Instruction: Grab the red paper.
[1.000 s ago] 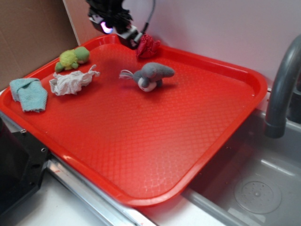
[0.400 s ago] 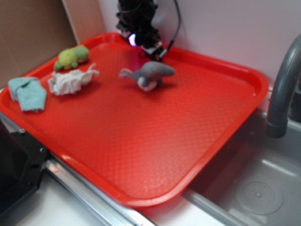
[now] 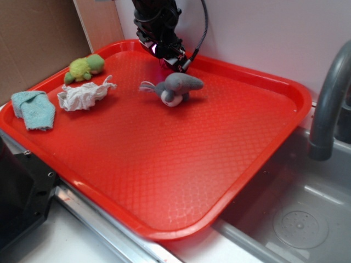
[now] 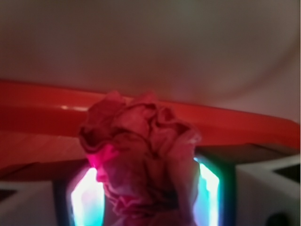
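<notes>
tool: your black robot tool [image 3: 174, 59] sits at the upper centre of the exterior view, low over the far edge of the tray, pointing down. In the wrist view the two fingers [image 4: 263, 193] stand on either side of the paper wad, at the lower left and lower right of the frame.
tool state: the fingers flank the wad closely, but you cannot tell whether they are pressing on it.
red paper: the small dark-red wrinkled paper wad [image 4: 141, 160] fills the centre of the wrist view, between the fingers, with the tray rim behind it. In the exterior view the arm hides it almost fully.
tray: large red plastic tray [image 3: 181, 164] with a textured bottom, taking up most of the exterior view.
grey toy: grey plush animal [image 3: 175, 87] with a white belly, on the tray just below and right of the tool, apart from it.
white wad: white crumpled paper wad [image 3: 82, 94], on the tray in the left part of the frame.
green toy: green and yellow plush turtle [image 3: 85, 67], upper left, near the tray rim.
cloth: light-blue folded cloth [image 3: 34, 108], far left of the tray.
sink: grey metal sink basin [image 3: 296, 219] at lower right, with a grey curved faucet [image 3: 329, 104] at the right edge.
</notes>
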You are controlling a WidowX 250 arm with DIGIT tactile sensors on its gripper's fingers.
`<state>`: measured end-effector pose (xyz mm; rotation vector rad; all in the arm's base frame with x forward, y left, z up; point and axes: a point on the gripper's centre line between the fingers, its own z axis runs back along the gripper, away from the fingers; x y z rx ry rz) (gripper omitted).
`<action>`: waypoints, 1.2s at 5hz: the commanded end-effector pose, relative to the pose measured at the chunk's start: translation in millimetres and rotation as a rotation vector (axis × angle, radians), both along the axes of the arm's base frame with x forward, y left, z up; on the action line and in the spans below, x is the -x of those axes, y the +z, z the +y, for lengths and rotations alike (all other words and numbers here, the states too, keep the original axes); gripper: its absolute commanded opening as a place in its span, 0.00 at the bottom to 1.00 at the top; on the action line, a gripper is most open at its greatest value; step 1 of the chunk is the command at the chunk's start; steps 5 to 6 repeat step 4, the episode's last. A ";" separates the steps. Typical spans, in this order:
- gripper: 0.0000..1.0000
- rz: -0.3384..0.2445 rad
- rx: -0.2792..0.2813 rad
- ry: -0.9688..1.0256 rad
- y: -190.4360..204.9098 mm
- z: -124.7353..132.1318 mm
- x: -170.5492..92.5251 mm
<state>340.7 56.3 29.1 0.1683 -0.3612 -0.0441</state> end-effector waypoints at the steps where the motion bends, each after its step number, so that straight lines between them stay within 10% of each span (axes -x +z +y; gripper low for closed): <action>1: 0.00 0.021 0.124 0.044 124.1 -46.3 62.9; 3: 0.00 0.193 0.238 0.015 228.1 -50.0 107.5; 6: 0.00 0.240 0.245 0.019 221.4 -49.4 99.4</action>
